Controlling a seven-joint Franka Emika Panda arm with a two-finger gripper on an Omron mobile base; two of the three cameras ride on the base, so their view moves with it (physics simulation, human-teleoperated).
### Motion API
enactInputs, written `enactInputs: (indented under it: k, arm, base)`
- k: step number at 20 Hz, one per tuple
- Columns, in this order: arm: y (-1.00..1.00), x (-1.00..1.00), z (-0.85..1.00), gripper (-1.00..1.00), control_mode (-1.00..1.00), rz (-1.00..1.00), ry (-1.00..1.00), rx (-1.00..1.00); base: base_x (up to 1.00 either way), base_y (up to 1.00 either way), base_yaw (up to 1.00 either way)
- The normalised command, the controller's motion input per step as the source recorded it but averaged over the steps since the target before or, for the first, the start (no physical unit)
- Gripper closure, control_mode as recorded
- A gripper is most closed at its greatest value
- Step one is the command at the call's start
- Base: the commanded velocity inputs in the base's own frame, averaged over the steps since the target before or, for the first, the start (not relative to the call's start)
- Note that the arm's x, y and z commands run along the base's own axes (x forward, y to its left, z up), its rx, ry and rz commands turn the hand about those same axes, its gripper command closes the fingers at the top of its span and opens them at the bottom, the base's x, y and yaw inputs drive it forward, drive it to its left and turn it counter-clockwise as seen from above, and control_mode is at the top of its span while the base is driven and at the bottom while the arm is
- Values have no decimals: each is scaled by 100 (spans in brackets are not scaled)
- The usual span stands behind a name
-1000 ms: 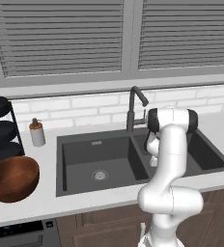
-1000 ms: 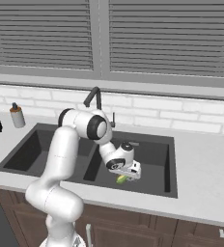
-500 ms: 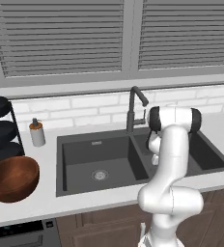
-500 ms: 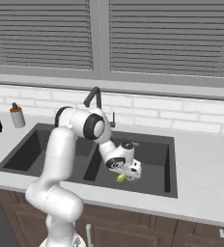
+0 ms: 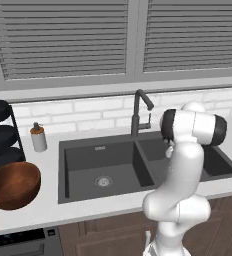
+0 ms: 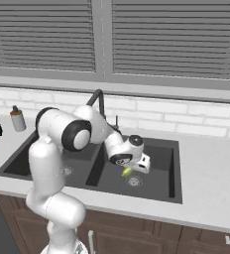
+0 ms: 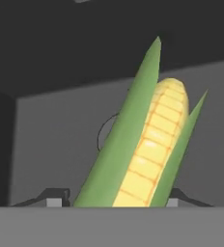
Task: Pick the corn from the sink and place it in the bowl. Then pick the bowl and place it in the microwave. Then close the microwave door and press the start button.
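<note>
Here, view by view.

Left base view: the bowl (image 5: 12, 184) sits on the counter (image 5: 48, 212) at the near left, well apart from the right basin of the sink (image 5: 100, 170); the faucet (image 5: 140, 111) stands behind the divider; the arm's own body blocks the right basin.

Right base view: the gripper (image 6: 132, 171) reaches down into the right basin, with the corn (image 6: 127, 172) at its tip, just beside the round drain (image 6: 133, 181).

Hand view: the corn (image 7: 145, 154) stands large between the two finger tips, cob yellow, husk green, the basin floor and drain ring behind it.

Claw: the jaws stand apart on either side of the cob; the tips already grip it.

Step in hand: picking the corn from the sink, by my reading in the lifting phase.

Next move: likely lift the cob clear of the basin wall, then carry it left to the bowl.

Hard to make out: the cob's lower end is cut off by the bottom of the hand view.
</note>
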Motion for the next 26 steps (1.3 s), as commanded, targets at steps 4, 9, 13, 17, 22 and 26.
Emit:
enactInputs:
  k: [4,9,13,17,22,26]
  arm:
    - [-4,-41,100,100,-100,0,-20,2]
    - [24,-56,100,100,-100,0,-14,-5]
    - [27,-46,100,100,-100,-5,-5,-6]
    - [0,-23,100,100,-100,0,0,2]
    - [3,-37,100,100,-100,0,0,0]
    - [25,-67,98,100,-100,0,-1,4]
  base:
    - [0,0,0]
    - [0,0,0]
    - [0,0,0]
    - [0,0,0]
    - [0,0,0]
    - [0,0,0]
